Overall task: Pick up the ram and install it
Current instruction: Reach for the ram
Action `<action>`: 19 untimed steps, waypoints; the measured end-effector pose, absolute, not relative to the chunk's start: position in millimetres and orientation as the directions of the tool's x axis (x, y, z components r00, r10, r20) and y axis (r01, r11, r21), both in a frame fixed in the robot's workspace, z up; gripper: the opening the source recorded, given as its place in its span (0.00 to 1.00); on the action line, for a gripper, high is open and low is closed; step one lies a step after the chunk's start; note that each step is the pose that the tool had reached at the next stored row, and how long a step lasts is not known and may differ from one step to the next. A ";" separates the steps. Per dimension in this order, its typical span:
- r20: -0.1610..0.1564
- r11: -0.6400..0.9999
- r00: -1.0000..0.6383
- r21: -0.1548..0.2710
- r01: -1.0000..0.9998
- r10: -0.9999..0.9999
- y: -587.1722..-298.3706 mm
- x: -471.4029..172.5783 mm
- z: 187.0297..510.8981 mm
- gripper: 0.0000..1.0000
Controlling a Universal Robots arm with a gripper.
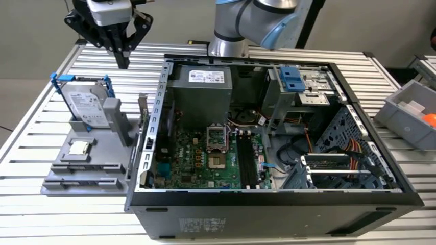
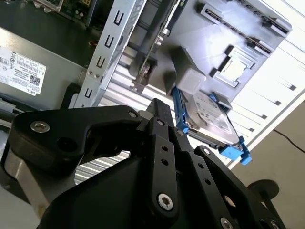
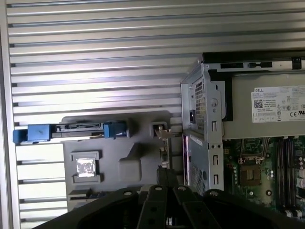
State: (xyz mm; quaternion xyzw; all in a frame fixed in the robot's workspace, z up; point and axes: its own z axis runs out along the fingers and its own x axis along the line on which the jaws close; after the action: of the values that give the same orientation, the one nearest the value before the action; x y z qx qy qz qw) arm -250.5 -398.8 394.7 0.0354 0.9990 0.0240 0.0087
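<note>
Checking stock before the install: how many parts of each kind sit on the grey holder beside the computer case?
hard drive: 1
CPU chip: 1
ram: 2
expansion card: 1
Total: 5

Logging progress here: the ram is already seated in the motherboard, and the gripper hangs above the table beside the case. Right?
Not quite: the exterior view shows the ram standing on edge in the gray fixture outside the case, not seated in the motherboard. The gripper does hang above the table beside it.
</note>
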 end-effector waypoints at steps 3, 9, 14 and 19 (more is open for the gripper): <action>-0.016 0.996 -0.997 0.049 0.070 0.071 -398.8 -253.4 394.7 0.00; -0.016 0.996 -0.997 0.048 0.070 0.071 -398.8 -259.7 394.7 0.00; -0.016 0.996 -0.997 0.048 0.070 0.071 -398.8 -265.2 394.7 0.00; -0.016 0.996 -0.997 0.049 0.070 0.071 -398.8 -270.9 394.7 0.00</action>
State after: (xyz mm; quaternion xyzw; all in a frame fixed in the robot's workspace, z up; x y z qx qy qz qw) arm -270.9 -398.8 394.7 0.0354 0.9990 0.0240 0.0087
